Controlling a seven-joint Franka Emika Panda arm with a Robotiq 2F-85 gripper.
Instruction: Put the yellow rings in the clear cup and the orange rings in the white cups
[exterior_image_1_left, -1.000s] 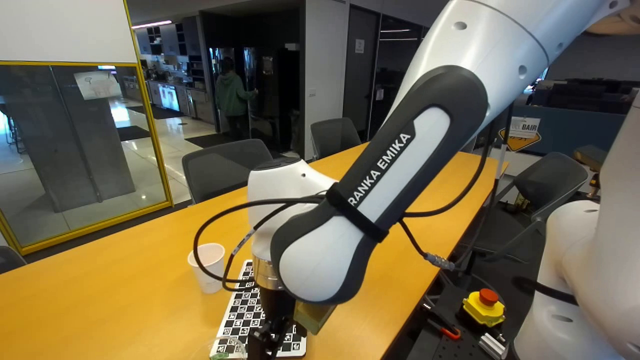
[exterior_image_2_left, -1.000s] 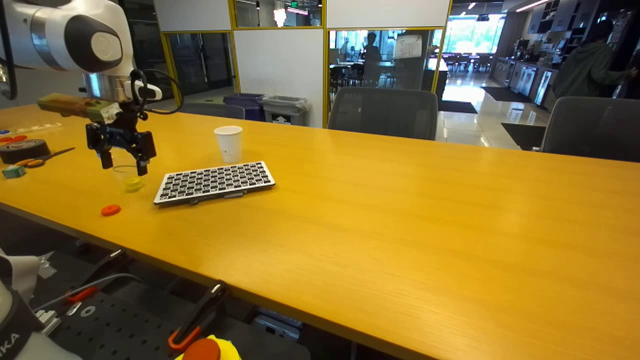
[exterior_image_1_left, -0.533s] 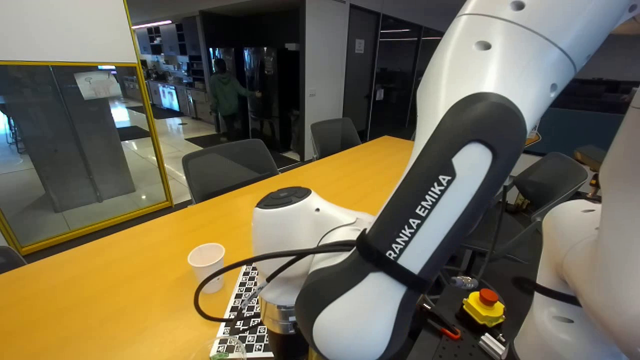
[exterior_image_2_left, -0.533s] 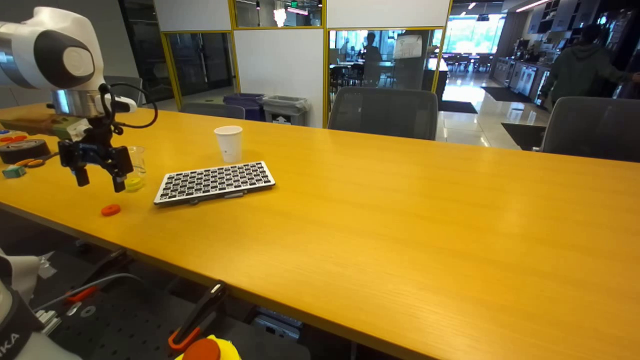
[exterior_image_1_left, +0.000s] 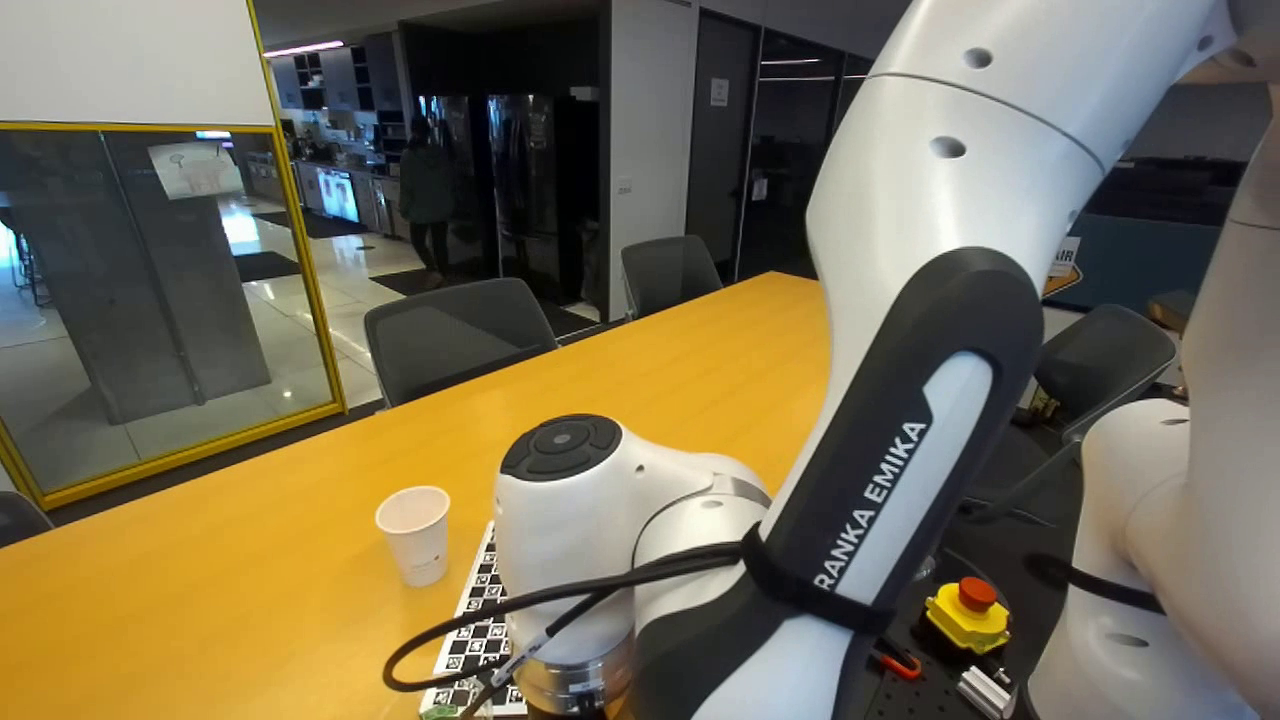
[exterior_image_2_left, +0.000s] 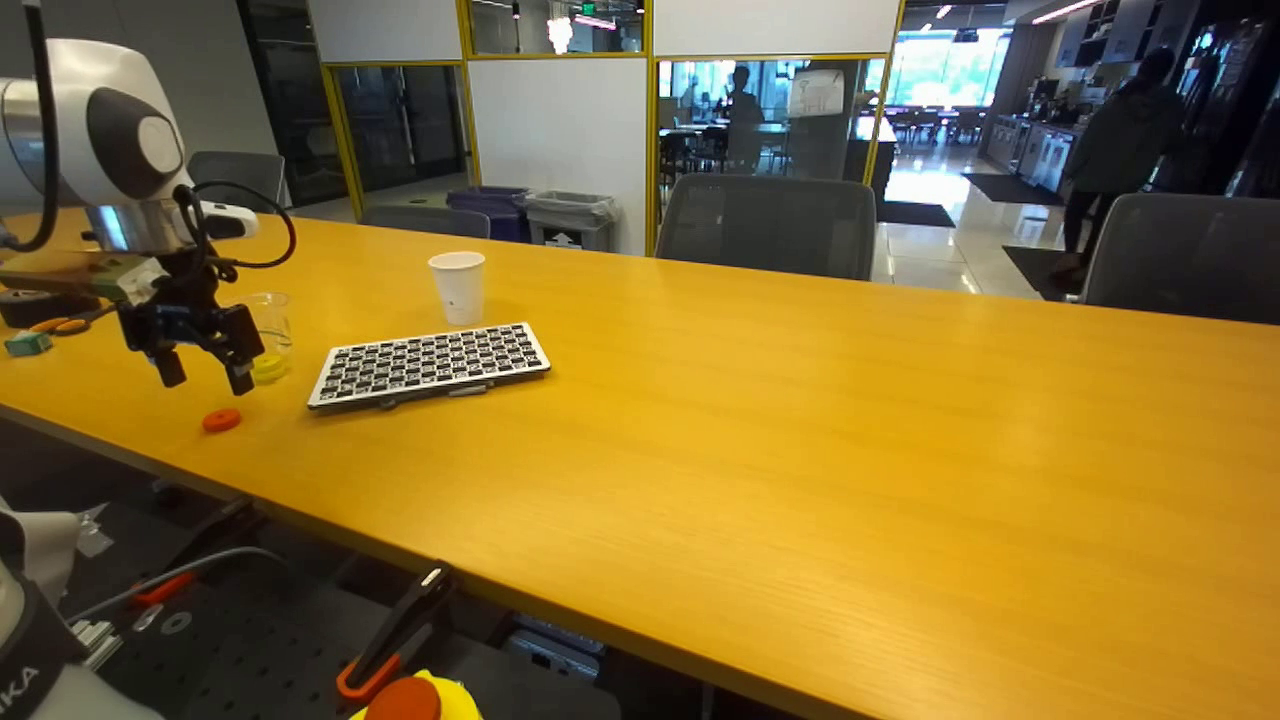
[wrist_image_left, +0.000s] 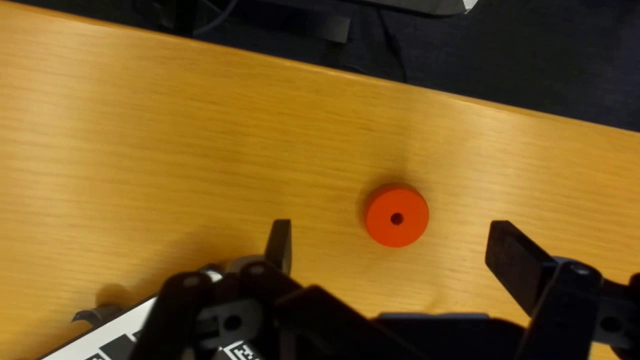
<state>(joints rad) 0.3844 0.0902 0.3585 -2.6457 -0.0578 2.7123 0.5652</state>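
Observation:
An orange ring (wrist_image_left: 397, 216) lies flat on the table, near its edge. In the wrist view it sits between the wide-apart fingers of my open gripper (wrist_image_left: 390, 227), touching neither. An exterior view has the gripper (exterior_image_2_left: 207, 378) hanging straight down just above and behind that orange ring (exterior_image_2_left: 221, 420), holding nothing. Behind the right finger stands the clear cup (exterior_image_2_left: 275, 318), partly covered, with yellow rings (exterior_image_2_left: 268, 369) at its bottom; how many cannot be told. A white cup (exterior_image_2_left: 460, 288) stands upright farther back, beyond the checkered board; both exterior views show this white cup (exterior_image_1_left: 414, 540).
The checkered board (exterior_image_2_left: 430, 365) lies to the right of the clear cup. A green block (exterior_image_2_left: 28, 343), scissors (exterior_image_2_left: 70, 326) and a dark roll (exterior_image_2_left: 40, 306) are at the far left, partly behind the arm. The table edge (wrist_image_left: 320, 70) runs close past the orange ring.
My gripper has moved away from above the clear cup, lower and toward the orange ring, staying open. In the last half second it shifted only slightly. A person in the background has walked.

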